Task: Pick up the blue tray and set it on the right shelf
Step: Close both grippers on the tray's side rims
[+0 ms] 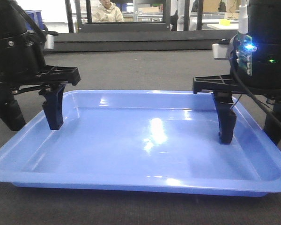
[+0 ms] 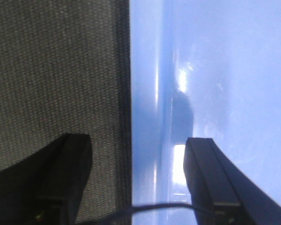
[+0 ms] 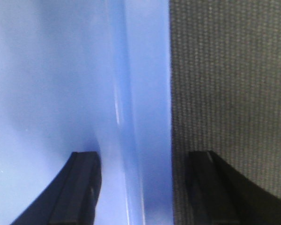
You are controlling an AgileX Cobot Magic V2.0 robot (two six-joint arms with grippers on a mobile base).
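The blue tray (image 1: pixel 145 140) lies flat on the dark woven table top (image 1: pixel 131 70), close in front of me. My left gripper (image 1: pixel 33 123) is open and straddles the tray's left rim, with one finger inside the tray and one outside on the table. In the left wrist view the gripper (image 2: pixel 133 150) has the tray's rim (image 2: pixel 145 93) running between its fingers without touching them. My right gripper (image 1: pixel 251 136) is open and straddles the right rim the same way. The right wrist view shows that gripper (image 3: pixel 143 157) with the tray's rim (image 3: pixel 145 93) in the gap. The right shelf is out of view.
Behind the table runs a dark low ledge (image 1: pixel 131 40). A seated person (image 1: pixel 107 11) is beyond it among metal frames. A darker blue bin (image 1: pixel 35 16) stands far back left, and a yellow object (image 1: pixel 227 21) far back right.
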